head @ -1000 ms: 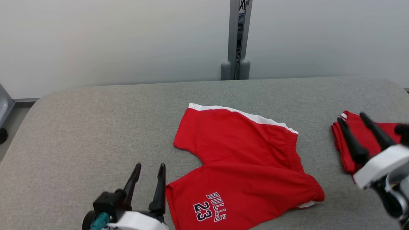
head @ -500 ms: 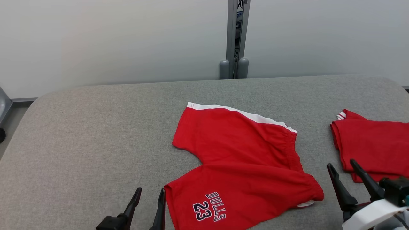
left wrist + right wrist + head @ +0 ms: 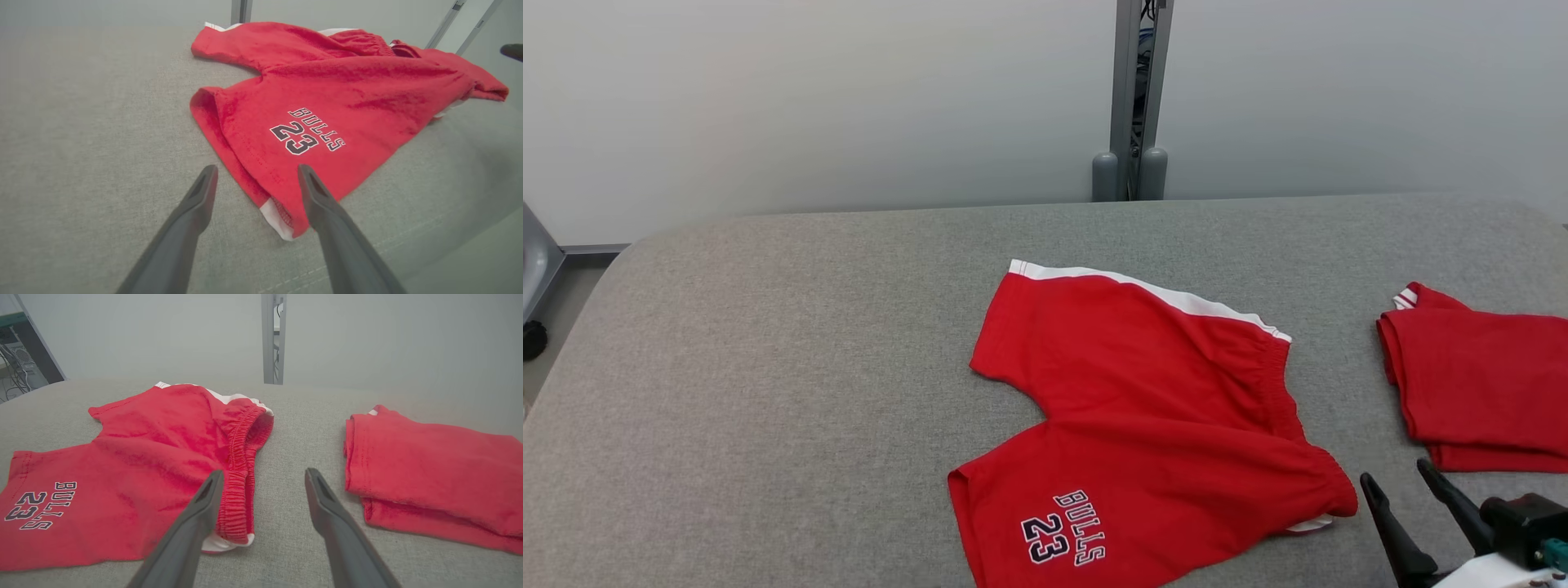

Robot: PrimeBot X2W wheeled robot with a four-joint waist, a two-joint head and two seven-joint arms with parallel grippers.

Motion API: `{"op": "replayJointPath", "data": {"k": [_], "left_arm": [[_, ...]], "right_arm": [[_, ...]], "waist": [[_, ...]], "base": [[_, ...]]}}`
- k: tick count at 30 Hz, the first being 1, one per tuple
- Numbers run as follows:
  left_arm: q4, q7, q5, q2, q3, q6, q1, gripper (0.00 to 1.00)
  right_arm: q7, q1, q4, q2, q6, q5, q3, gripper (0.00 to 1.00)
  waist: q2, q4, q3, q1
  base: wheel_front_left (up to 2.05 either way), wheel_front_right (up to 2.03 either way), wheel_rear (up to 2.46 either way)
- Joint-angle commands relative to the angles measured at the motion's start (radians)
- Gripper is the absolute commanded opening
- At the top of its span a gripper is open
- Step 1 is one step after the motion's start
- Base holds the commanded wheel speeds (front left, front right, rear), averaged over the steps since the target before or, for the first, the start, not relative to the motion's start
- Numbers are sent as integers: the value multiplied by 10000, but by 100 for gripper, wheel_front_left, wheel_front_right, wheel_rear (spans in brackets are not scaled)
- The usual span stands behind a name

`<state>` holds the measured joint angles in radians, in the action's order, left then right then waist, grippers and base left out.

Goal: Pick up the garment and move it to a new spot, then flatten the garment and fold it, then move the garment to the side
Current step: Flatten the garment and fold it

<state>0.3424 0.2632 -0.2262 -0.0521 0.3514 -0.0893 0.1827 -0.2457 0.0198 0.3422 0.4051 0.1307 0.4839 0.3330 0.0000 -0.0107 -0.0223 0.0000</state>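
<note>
Tools open wide and empty, left tool (image 3: 256, 168) at the printed leg hem of the red shorts (image 3: 327, 94), right tool (image 3: 263, 471) between their waistband and a folded red garment (image 3: 429, 457), shorts spread out near the middle of the grey worktop (image 3: 768, 367).

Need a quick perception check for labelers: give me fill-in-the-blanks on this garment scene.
1. The shorts are printed BULLS and the number ____.
2. By the robot's own sides, the folded red garment lies on the shorts' ____ side.
3. The left gripper and the right gripper both have jaws standing ____.
Missing words: 23; right; open.
</note>
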Motion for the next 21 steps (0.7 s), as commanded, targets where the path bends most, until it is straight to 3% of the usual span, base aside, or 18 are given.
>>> {"op": "replayJointPath", "data": {"k": [1,10,21], "left_arm": [[181,19,76,-71,107,-108,9,100],[1285,19,-180,-52,670,-306,-375,100],[1996,19,-1290,-16,1090,-420,-791,100]], "right_arm": [[90,-124,114,34,1,-3,30,100],[604,-79,685,66,1,125,564,100],[917,259,1188,-253,1,1592,829,100]], "waist": [[0,21,-1,0],[0,7,-7,0],[0,61,40,0]], "base": [[0,0,0],[0,0,0],[0,0,0]]}}
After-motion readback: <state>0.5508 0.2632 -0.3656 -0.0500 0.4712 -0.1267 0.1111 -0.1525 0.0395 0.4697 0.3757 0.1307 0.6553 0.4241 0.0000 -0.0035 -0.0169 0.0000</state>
